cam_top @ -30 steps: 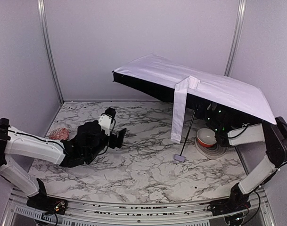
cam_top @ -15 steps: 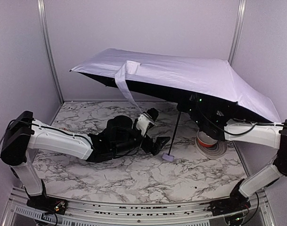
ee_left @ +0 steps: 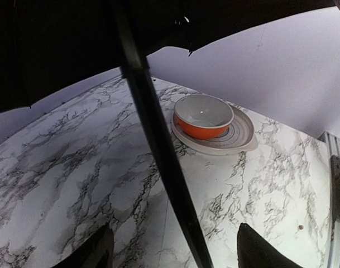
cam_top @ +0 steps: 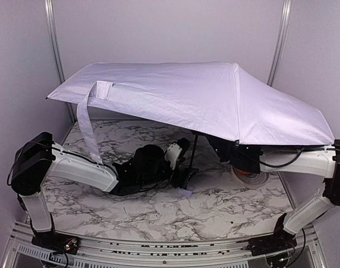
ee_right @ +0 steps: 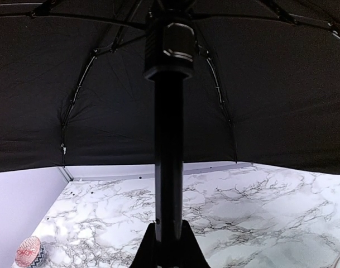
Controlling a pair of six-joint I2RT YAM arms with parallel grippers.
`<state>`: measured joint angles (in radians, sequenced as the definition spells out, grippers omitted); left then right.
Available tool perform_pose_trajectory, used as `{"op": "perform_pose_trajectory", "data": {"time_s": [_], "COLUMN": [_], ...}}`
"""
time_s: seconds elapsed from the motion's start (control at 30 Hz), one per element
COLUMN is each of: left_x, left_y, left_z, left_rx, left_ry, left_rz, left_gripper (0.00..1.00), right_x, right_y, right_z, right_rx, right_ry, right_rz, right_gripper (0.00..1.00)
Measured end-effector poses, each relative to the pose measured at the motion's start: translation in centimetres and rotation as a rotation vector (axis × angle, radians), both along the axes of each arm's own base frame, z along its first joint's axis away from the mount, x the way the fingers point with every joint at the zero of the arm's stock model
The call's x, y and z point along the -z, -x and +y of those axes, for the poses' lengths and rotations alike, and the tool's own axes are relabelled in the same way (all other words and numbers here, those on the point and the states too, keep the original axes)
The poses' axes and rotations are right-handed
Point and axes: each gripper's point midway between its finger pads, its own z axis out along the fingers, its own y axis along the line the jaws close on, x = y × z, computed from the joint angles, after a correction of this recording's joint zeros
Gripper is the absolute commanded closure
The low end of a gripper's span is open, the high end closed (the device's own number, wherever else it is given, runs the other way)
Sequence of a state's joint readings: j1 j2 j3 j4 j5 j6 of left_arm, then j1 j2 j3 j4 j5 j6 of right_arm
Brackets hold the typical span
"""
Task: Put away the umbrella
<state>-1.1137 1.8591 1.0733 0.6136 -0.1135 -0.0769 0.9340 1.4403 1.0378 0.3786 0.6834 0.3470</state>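
An open lavender-white umbrella (cam_top: pixel 203 100) spreads over most of the marble surface (cam_top: pixel 214 218), its canopy sloping down toward the right. Its fabric strap (cam_top: pixel 87 125) hangs loose from the left side. The thin black shaft (ee_left: pixel 158 145) leans down from under the canopy to a small lavender handle (cam_top: pixel 185 191) just above the surface, near the middle. Whether the handle touches the marble cannot be told.

The left hand (ee_left: pixel 174 237) reaches in low beneath the canopy with its jaws spread wide. Its two fingers (ee_left: pixel 97 251) stand either side of the shaft with clear gaps, gripping nothing. The right hand (ee_right: pixel 168 248), coming in from the right and hidden from above by the fabric, is clamped tight on the shaft below the black runner (ee_right: pixel 170 44), under the black inner side.

An orange-and-white bowl (ee_left: pixel 203 114) sits on a grey plate (ee_left: pixel 242 131) to the right of the shaft. A small red patterned object (ee_right: pixel 27 251) lies at the far left.
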Motion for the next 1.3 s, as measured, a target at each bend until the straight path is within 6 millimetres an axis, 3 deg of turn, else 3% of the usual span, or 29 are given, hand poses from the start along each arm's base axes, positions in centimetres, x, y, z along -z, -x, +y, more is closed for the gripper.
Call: {"op": "perform_pose_trajectory", "data": {"time_s": [0.07,0.2,0.27,0.4,0.47,0.53,0.6,0.67,0.73,0.83,0.97,1.07,1.17,1.3], "left_x": [0.0,0.7,1.2,2.1,2.1,2.1,1.8,1.3,1.2,0.9,0.4,-0.6,-2.1,-3.9], "left_y": [0.0,0.3,0.4,0.5,0.7,0.2,-0.4,-0.2,0.4,1.6,2.2,2.2,2.8,3.8], "left_z": [-0.1,-0.4,-0.5,-0.7,-0.8,-0.5,-0.3,-0.3,0.1,1.2,2.5,2.6,2.3,2.1], "left_rx": [0.001,0.017,0.026,0.03,0.034,-0.006,-0.008,0.003,0.028,0.101,0.16,0.184,0.231,0.296], "left_ry": [0.007,0.012,0.008,0.005,0.016,0.043,0.054,0.079,0.102,0.152,0.23,0.283,0.347,0.409], "left_rz": [0.01,0.035,0.048,0.072,0.091,0.131,0.127,0.126,0.141,0.165,0.205,0.221,0.23,0.228], "left_gripper": [0.57,0.48,0.52,0.91,1.0,1.0,1.0,1.0,1.0,1.0,1.0,1.0,1.0,1.0], "right_x": [0.1,0.2,0.2,0.2,0.2,-0.1,-0.8,-1.5,-2.3,-3.3,-3.3,-2.6,-2.0,-3.2], "right_y": [0.0,0.1,0.1,0.2,0.2,0.3,0.4,0.6,1.2,2.4,3.5,4.0,5.0,6.2], "right_z": [0.1,0.2,0.3,0.3,0.3,0.2,0.6,1.3,2.4,3.4,2.5,1.5,1.6,2.4], "right_rx": [-0.003,-0.005,-0.007,-0.012,-0.011,-0.005,-0.032,-0.082,-0.169,-0.312,-0.458,-0.536,-0.641,-0.795], "right_ry": [0.002,0.005,0.004,-0.003,-0.008,-0.017,-0.022,-0.005,0.024,0.052,0.043,0.016,-0.016,-0.101], "right_rz": [0.002,0.005,0.006,0.009,0.009,0.001,-0.024,-0.052,-0.088,-0.141,-0.197,-0.231,-0.257,-0.327], "right_gripper": [1.0,1.0,1.0,1.0,1.0,0.97,0.69,0.47,0.32,0.18,0.07,0.05,0.05,0.06]}}
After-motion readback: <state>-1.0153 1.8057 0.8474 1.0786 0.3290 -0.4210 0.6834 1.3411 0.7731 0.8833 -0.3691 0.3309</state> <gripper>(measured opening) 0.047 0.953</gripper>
